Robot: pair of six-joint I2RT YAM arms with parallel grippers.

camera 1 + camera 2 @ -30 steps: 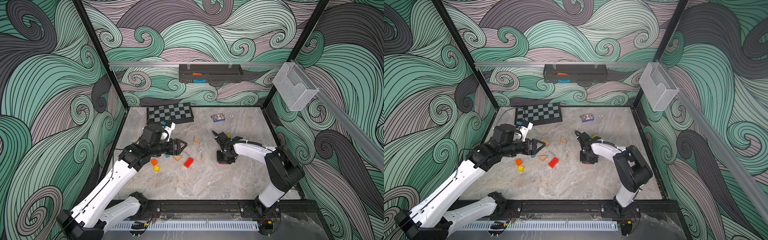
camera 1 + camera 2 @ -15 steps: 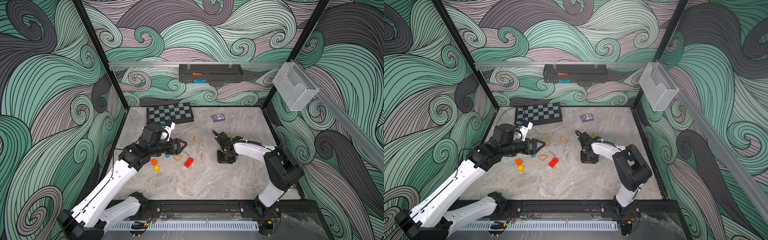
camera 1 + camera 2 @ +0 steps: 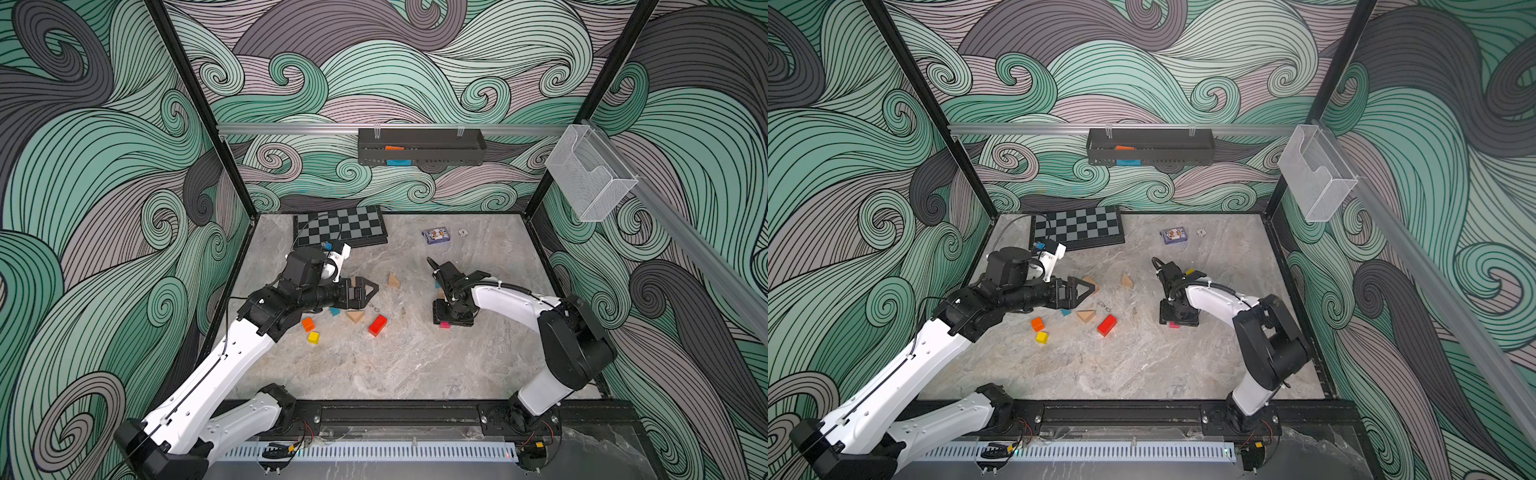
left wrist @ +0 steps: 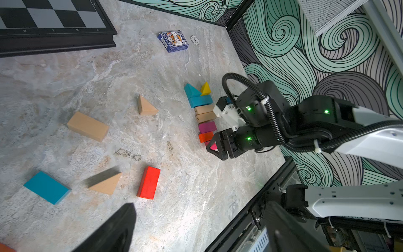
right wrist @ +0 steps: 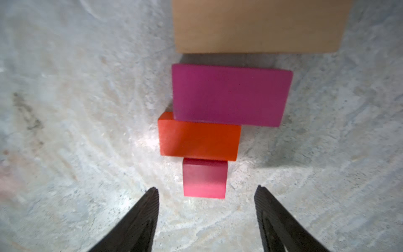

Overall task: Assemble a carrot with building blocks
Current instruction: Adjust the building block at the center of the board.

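Block [image 5: 204, 177] just ahead of right hand [image 5: 206, 189]

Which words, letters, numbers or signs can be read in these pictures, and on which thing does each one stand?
"e f g h": faint letters on the rim of the chequered board, left wrist view.
Blue card box: print too blurred to read.
Small round chip: markings too small to read.
Building blocks: no readable text.
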